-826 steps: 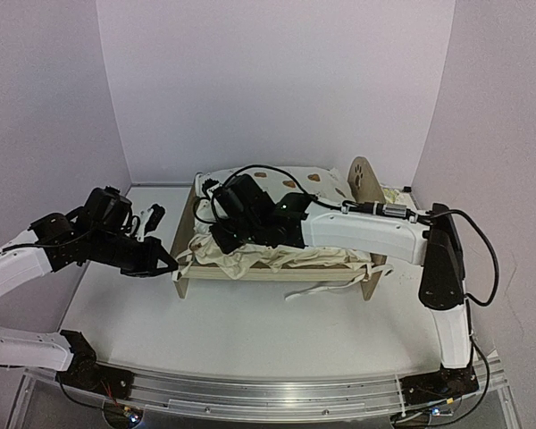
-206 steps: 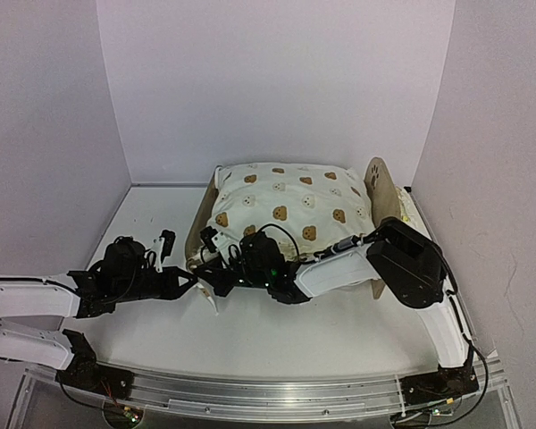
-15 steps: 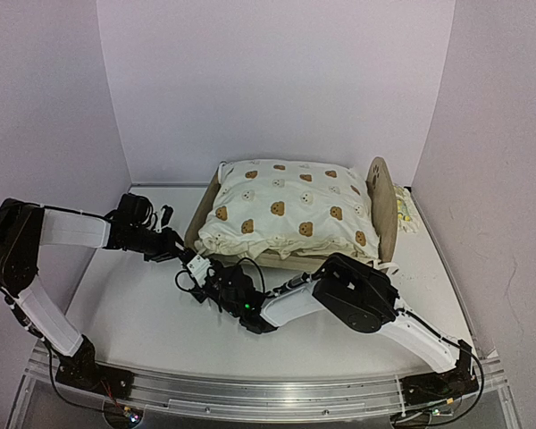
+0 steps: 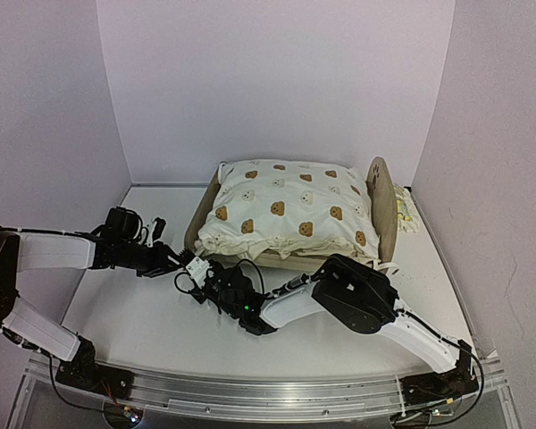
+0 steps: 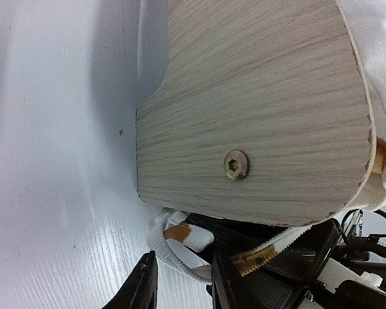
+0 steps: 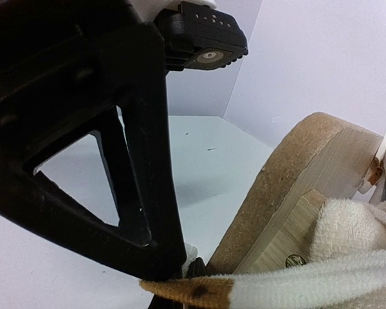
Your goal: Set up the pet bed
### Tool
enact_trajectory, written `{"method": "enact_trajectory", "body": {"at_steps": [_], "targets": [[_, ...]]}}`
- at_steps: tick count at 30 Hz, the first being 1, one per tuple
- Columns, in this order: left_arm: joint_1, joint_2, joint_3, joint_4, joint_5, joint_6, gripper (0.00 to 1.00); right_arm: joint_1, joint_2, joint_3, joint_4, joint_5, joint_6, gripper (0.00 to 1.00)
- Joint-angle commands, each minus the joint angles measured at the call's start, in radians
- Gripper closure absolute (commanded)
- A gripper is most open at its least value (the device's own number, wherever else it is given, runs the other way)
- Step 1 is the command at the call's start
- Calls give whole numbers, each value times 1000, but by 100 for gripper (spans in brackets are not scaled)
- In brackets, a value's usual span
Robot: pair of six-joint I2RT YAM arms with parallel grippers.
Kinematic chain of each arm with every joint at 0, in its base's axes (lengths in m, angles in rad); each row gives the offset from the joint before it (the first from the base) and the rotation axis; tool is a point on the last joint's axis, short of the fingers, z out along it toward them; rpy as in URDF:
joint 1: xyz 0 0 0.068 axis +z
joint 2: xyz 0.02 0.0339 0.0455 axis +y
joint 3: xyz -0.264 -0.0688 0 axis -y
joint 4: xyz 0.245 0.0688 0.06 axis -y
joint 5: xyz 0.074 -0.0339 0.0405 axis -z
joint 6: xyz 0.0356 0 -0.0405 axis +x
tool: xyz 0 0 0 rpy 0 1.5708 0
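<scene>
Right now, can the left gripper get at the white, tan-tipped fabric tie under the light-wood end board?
Probably yes: the white tie lies between the left gripper's parted fingers; nothing blocks it.

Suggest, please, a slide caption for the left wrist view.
Left hand, open, straddling a white tie strap beside the wooden end board of the pet bed.

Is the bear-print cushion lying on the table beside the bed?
No, the cushion sits on the pet bed, between its end boards.

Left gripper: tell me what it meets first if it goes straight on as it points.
Most likely the white tie lying between the left gripper's fingers. Just past it stands the wooden end of the pet bed. Depth is unclear.
</scene>
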Motion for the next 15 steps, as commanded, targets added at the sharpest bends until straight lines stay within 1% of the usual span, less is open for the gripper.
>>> {"method": "enact_trajectory", "body": {"at_steps": [1,5,7,10,15], "targets": [[-26,-8,-30,46,33,-24,71,-4,-13,23,73,36,-5,100],[-31,-22,-35,52,1,-30,72,-3,-5,34,78,21,-5,100],[-30,-36,-30,48,-30,-32,71,-3,-2,31,86,13,-3,100],[-30,-43,-20,58,-78,-42,60,-3,-2,17,115,0,-2,100],[-30,-35,10,63,-119,-35,53,-3,-5,-8,145,-22,0,100]]}}
